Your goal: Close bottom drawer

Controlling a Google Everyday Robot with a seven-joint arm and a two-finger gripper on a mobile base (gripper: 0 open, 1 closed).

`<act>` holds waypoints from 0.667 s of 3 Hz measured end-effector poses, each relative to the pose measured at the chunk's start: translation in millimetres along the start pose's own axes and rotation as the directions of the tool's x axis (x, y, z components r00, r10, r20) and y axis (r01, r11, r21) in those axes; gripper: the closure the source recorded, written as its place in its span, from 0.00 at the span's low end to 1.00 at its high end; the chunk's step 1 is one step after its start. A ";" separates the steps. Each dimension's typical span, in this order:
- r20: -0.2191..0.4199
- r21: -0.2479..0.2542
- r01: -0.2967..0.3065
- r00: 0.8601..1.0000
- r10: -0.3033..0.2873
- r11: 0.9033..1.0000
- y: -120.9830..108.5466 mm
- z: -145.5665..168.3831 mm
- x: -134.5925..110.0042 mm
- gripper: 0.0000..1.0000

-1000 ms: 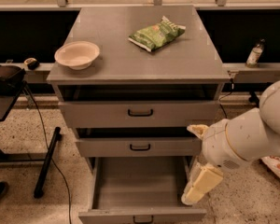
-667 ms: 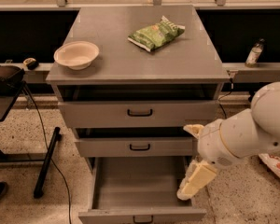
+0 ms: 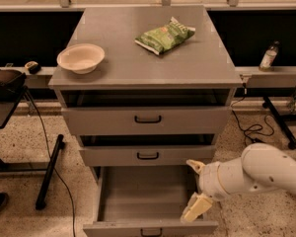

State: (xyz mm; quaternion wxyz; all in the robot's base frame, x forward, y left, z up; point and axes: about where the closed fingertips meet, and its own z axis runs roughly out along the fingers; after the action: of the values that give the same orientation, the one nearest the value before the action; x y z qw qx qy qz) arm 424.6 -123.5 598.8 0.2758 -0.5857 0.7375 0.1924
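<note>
Over the past second the robot's tool point(image 3: 191, 189) has dropped and edged left, its spread fingers now at the right wall of the open bottom drawer point(image 3: 138, 201). The white arm point(image 3: 259, 174) behind it has sunk lower too.

- The bottom drawer point(image 3: 138, 201) runs off the lower edge. Only a top strip of its front panel shows, and its black handle point(image 3: 151, 232) is cut through.
- The gripper point(image 3: 188, 190), fingers spread apart, hangs at the drawer's right side and hides part of that wall.
- The arm point(image 3: 266, 174) leaves at the right edge.
- The insides of the top drawer point(image 3: 143, 98) and the middle drawer point(image 3: 148, 140) are lost in shadow.
- The bottle point(image 3: 269, 57) has a label too small to read.
</note>
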 end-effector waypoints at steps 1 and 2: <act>0.094 0.018 -0.014 0.996 0.012 1.000 -6.4 32.4 37.9 0.00; 0.100 -0.003 -0.005 0.995 0.005 1.000 -3.0 43.9 48.5 0.00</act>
State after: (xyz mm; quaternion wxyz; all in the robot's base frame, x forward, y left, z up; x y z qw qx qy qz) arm 427.6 -134.3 534.2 0.3110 -0.5739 0.7240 0.2230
